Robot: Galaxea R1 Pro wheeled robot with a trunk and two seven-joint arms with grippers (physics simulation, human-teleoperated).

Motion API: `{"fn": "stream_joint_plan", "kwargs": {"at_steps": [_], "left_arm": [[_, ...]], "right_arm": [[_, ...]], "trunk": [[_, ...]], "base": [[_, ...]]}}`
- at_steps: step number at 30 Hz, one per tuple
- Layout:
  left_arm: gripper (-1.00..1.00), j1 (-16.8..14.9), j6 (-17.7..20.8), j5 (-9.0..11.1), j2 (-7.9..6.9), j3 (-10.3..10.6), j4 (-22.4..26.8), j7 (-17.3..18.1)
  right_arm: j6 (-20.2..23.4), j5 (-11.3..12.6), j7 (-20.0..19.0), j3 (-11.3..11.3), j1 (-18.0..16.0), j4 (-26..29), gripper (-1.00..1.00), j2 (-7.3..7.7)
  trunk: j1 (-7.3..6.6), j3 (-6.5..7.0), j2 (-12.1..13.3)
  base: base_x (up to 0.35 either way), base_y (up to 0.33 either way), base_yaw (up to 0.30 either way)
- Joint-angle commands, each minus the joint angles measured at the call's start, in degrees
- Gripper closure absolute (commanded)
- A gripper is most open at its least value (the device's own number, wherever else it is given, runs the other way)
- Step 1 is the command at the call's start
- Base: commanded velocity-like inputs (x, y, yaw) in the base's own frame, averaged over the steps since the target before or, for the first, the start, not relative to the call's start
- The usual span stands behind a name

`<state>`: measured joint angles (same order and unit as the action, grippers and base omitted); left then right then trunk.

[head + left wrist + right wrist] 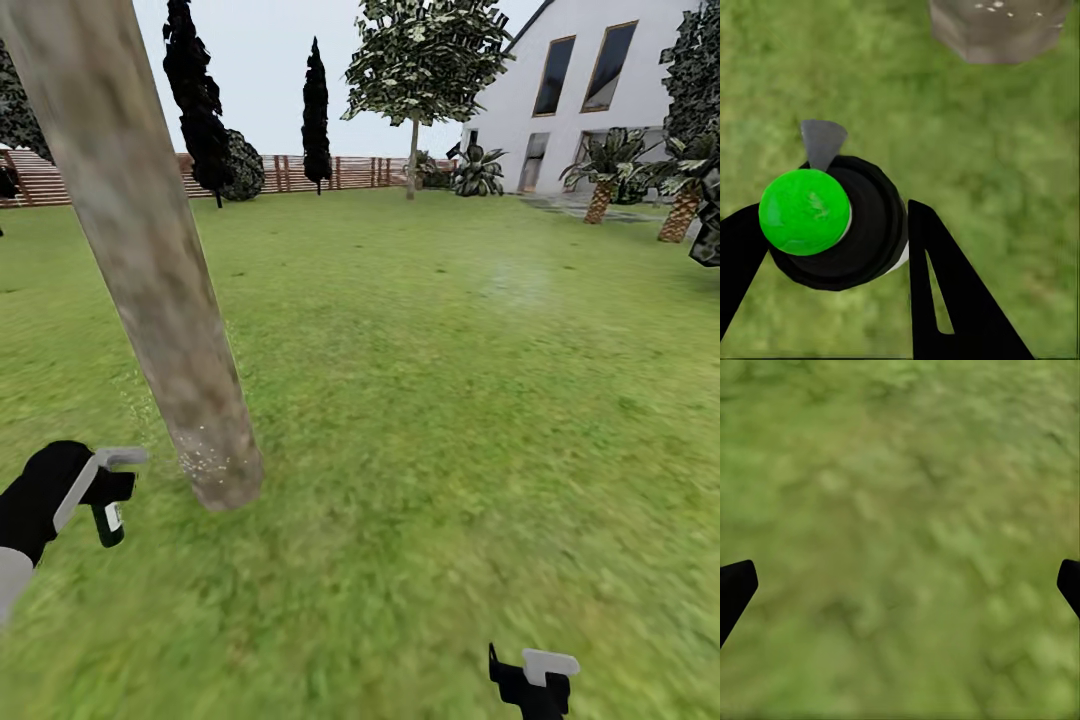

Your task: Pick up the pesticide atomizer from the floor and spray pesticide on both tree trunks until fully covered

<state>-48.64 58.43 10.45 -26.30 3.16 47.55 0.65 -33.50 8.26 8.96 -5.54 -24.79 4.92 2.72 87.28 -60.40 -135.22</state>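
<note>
Green-capped pesticide atomizer [825, 225] is sitting clamped between my left claw's [100, 490] fingers [945, 292], just above the grass floor [450, 450]. I'm seeing the mottled tree trunk [150, 270] near that claw, pale flecks dotting its base. My right claw [535, 680] is hanging over grass, fingers spread wide, holding nothing.

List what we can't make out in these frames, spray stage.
- Mottled beige-grey tree trunk: crown cut off by the head view's top edge; far side hidden, so full coverage can't be judged.
- Dark atomizer bottle with green cap: body hidden under its cap in the left wrist view; label too small in the head view.
- Left gripper: left-hand fingertip partly hidden behind the bottle.
- Right gripper: fingers cut off at both edges.
</note>
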Motion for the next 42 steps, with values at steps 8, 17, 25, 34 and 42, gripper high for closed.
{"fn": "stream_joint_plan", "kwargs": {"at_steps": [8,17,25,34,42], "left_arm": [[1.00,-0.6,0.3,0.6,2.69,8.9,0.7,3.6],[1.00,-2.7,0.3,0.3,-0.40,9.1,0.9,6.2],[1.00,-2.7,0.3,0.5,-0.42,8.7,1.0,6.2],[1.00,-2.9,0.3,0.4,-0.41,8.1,2.9,6.1],[1.00,-2.9,0.3,0.4,-0.17,8.2,3.1,6.1]], "right_arm": [[0.0,0.0,0.0,0.0,0.0,0.0,-1.00,0.00],[0.0,0.0,0.0,0.0,0.0,0.0,-1.00,0.00],[0.0,0.0,0.0,0.0,0.0,0.0,-1.00,0.00],[0.0,0.0,0.0,0.0,0.0,0.0,-1.00,0.00],[0.0,0.0,0.0,0.0,0.0,0.0,-1.00,0.00]], "trunk": [[0.00,0.00,0.0],[0.00,0.00,0.0],[0.00,0.00,0.0],[0.00,0.00,0.0],[0.00,0.00,0.0]], "base": [[0.000,0.000,0.000],[0.000,0.000,0.131],[0.064,-0.142,0.013],[-0.091,-0.260,0.142],[-0.042,-0.253,0.165]]}}
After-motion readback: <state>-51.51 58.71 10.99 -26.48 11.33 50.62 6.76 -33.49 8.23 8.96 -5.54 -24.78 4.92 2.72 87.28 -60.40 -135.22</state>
